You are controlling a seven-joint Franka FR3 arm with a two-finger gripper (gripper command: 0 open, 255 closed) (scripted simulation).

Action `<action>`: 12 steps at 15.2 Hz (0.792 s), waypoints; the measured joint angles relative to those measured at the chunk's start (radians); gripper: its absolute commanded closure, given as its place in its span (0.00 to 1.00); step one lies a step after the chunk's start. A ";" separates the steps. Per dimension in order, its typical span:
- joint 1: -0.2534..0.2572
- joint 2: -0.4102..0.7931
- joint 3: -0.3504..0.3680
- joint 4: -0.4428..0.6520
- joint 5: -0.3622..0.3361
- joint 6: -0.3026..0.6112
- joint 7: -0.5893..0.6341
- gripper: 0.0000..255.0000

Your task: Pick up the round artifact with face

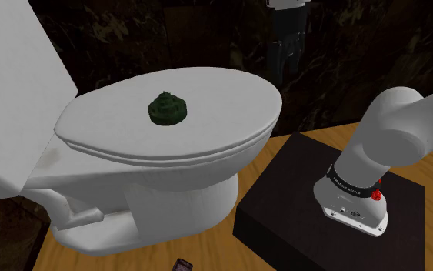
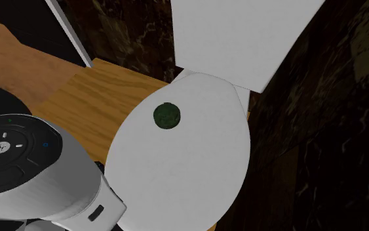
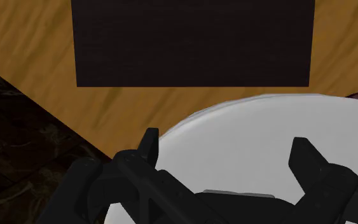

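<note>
The stand (image 1: pixel 284 202) sits by the toilet. The green artifact (image 1: pixel 167 108) lies near the middle of the white lid (image 1: pixel 226 96), a bit toward the tank end. The gripper (image 1: pixel 288 65) hangs over the lid's front edge, fingers wide apart, holding nothing.

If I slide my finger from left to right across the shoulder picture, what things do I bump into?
White toilet tank → dark green round artifact on the toilet lid → black gripper up high → white arm.
</note>
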 measured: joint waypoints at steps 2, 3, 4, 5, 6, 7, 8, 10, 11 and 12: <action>0.004 0.012 0.009 0.006 0.007 0.010 0.009 0.00; 0.008 0.021 0.020 0.008 0.016 0.025 0.020 0.00; 0.013 0.041 0.033 0.017 0.025 0.043 0.032 0.00; 0.020 0.060 0.051 0.030 0.039 0.059 0.051 0.00; 0.026 0.084 0.068 0.053 0.050 0.069 0.070 0.00; 0.031 0.106 0.083 0.072 0.059 0.083 0.085 0.00; 0.035 0.132 0.099 0.088 0.067 0.102 0.101 0.00; 0.045 0.177 0.133 0.122 0.082 0.133 0.137 0.00; 0.048 0.207 0.149 0.152 0.087 0.145 0.155 0.00; 0.052 0.236 0.166 0.172 0.091 0.163 0.174 0.00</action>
